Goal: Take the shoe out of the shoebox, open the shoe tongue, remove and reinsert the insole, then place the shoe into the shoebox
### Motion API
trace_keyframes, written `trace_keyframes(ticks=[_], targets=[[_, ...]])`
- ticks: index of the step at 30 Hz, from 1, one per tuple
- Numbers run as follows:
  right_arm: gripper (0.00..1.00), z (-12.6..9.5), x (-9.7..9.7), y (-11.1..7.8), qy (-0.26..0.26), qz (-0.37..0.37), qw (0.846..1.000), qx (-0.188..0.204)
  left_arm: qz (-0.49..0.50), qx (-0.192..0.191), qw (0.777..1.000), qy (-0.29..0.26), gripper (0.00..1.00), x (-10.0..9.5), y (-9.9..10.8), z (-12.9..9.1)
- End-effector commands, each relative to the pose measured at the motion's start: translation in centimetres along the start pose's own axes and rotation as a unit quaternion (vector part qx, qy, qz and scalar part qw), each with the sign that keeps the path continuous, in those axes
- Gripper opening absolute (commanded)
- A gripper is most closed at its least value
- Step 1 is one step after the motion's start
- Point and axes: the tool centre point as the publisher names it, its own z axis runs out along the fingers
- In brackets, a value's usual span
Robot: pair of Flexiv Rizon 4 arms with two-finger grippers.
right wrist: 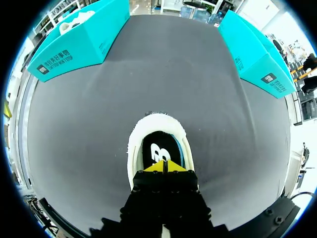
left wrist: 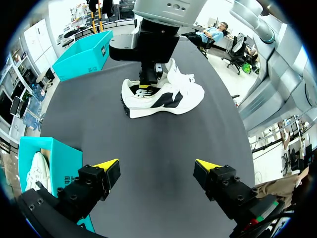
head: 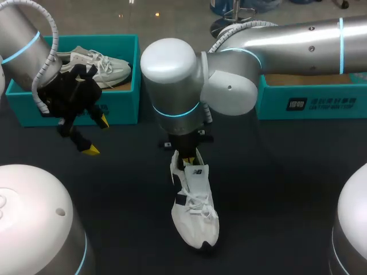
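A white sneaker with dark side panels (head: pixel 195 212) lies on the dark table, toe toward me. My right gripper (head: pixel 186 156) stands over its heel end, fingers shut. From the right wrist the yellow tips (right wrist: pixel 165 167) press together above the shoe's opening, where the black insole (right wrist: pixel 159 146) shows inside the white collar (right wrist: pixel 156 121). Whether they pinch the tongue is hidden. My left gripper (head: pixel 96 136) hangs open in front of the teal shoebox (head: pixel 123 109), well away from the sneaker (left wrist: pixel 168 96). Nothing lies between its tips (left wrist: pixel 157 166).
A second white shoe (head: pixel 106 67) rests inside the teal shoebox at the back left. Another teal box (head: pixel 309 103) stands at the back right, under my right arm. Bare dark table surrounds the sneaker.
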Motion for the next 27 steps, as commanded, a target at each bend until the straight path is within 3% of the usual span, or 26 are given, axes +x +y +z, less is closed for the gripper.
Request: trace_keyframes(ticks=[1,8,18,23,27], targets=[[0.00,0.9,-0.2,0.4,-0.001,-0.001,1.000,0.003,0.000,-0.001,1.000,0.000,1.00,0.0,0.0,0.0],[0.00,3.3,0.0,0.2,0.004,-0.002,1.000,0.012,0.000,-0.001,1.000,0.000,1.00,0.0,0.0,0.0],[0.00,5.7,0.9,-1.5,0.024,-0.002,0.999,0.033,0.000,-0.001,1.000,0.000,1.00,0.0,0.0,0.0],[0.00,5.1,0.5,-2.0,0.027,0.005,0.999,0.034,0.000,-0.001,1.000,0.000,1.00,0.0,0.0,0.0],[0.00,2.8,-0.3,-1.7,0.022,0.013,1.000,0.015,0.000,-0.001,1.000,0.000,1.00,0.0,0.0,0.0]])
